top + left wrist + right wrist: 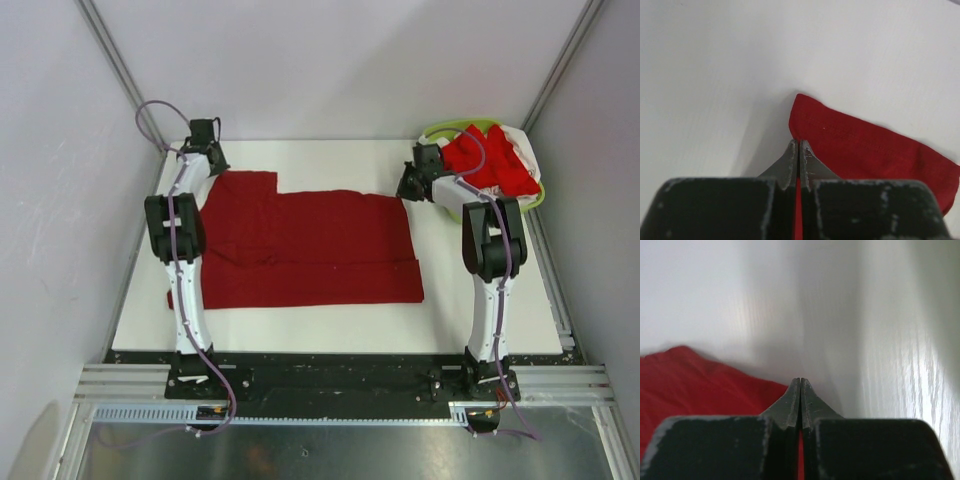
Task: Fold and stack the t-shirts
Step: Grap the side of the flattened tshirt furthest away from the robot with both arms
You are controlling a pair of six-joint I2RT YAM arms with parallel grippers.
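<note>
Left jaws, right jaws pinch far corners of dark crimson t-shirt, partly folded.

crimson t-shirt partly folded; left gripper, right gripper at its far corners; red shirts in green basket.

A robotics lab test cell, not a lived-in room. Plain white panel walls box in the space, held by bare aluminium frame posts running up from the far corners. Two robot arms, left and right, are bolted to a black plate along the near edge of a white tabletop, with purple cables and a slotted cable duct below. The only household things are a crimson t-shirt and a lime-green basket of clothes at the far right corner.
</note>
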